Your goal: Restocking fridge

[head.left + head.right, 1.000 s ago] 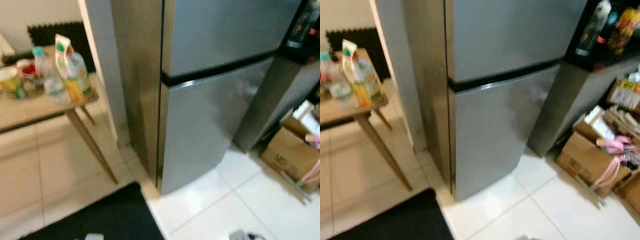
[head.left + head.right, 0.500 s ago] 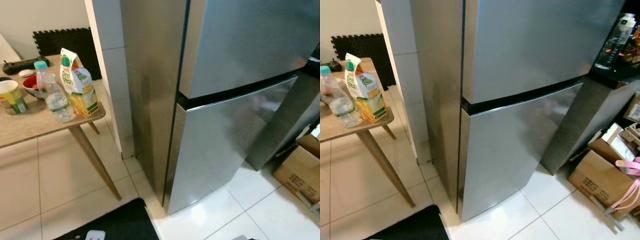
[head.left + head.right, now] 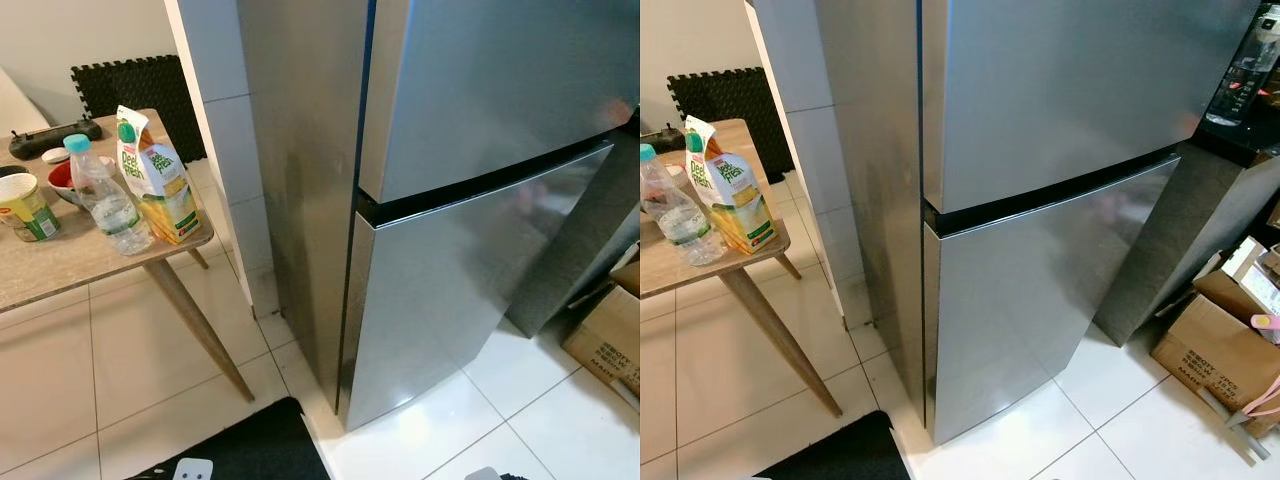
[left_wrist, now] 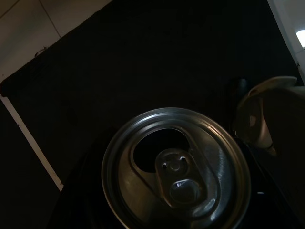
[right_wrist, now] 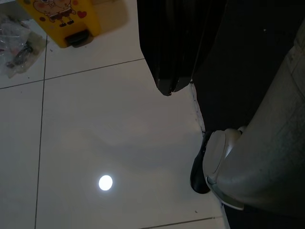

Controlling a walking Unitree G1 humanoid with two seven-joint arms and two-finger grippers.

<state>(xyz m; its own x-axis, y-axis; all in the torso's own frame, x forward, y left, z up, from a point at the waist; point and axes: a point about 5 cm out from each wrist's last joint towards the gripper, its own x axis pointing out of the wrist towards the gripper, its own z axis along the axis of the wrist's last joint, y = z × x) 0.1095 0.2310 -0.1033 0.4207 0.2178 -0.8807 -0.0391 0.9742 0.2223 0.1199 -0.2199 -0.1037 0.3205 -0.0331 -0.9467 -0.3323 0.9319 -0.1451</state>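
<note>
The steel fridge (image 3: pixel 470 280) stands straight ahead with both its upper door (image 3: pixel 1060 80) and lower door (image 3: pixel 1030 300) closed. An opened silver drink can (image 4: pixel 176 167) sits close in front of the left wrist camera, held in my left gripper (image 4: pixel 176 191) above a black mat (image 4: pixel 119 62). My right gripper (image 5: pixel 167 88) hangs over the white tiled floor with its black fingers together and nothing in them. A juice carton (image 3: pixel 155 180) and a water bottle (image 3: pixel 105 200) stand on a wooden table (image 3: pixel 60 265) to the fridge's left.
A cup (image 3: pixel 25 207) and a red bowl (image 3: pixel 62 178) also sit on the table. A black floor mat (image 3: pixel 250 450) lies before the fridge. Cardboard boxes (image 3: pixel 1220 355) crowd the floor at the right. A yellow container (image 5: pixel 59 19) stands on the tiles.
The head camera has swung and steadied, so the blurred picture is now sharp and the fridge sits a little further right. The fridge and table items have not moved.
</note>
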